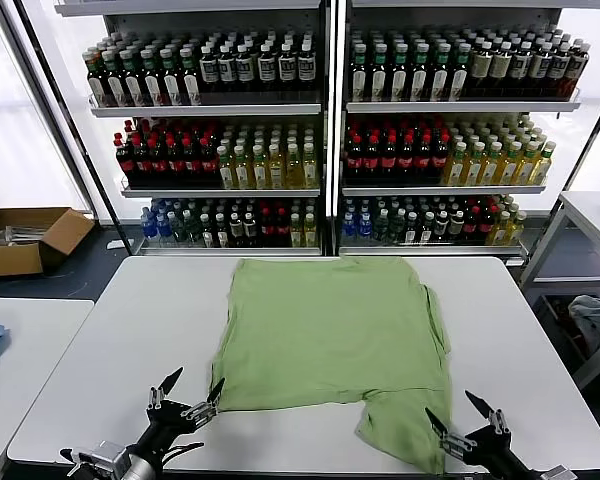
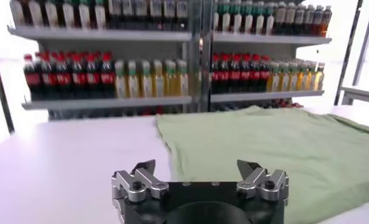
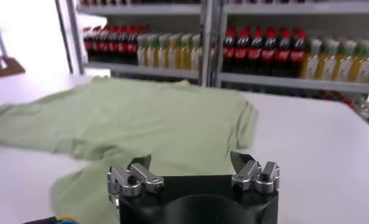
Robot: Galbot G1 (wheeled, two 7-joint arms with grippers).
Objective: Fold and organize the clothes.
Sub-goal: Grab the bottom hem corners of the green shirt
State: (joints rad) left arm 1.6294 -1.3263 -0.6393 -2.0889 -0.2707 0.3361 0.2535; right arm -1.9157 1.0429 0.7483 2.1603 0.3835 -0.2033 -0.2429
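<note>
So there's one green shirt [image 1: 335, 335] spread flat in the middle of the white table [image 1: 110, 350], back side up as far as I can tell, no collar or print showing. Relative to the shirt: the bottle shelves [image 1: 330, 130] are beyond its far edge, and both arms sit at its near edge. The left gripper [image 1: 187, 393] hovers just off the shirt's near-left corner, jaws spread wide, nothing in them. The right gripper [image 1: 463, 415] is just beside the flap of fabric that sticks out from the shirt's near-right edge toward the robot, also wide open and empty.

My read is that this is the very start of a fold, or between folds. One side looks tucked in already, with a sleeve bunched along the shirt's right edge, but honestly hard to say.

Next move probably means dropping both grippers onto the near edge, pinching a corner each, and lifting together so the soft fabric doesn't drag or wrinkle.
</note>
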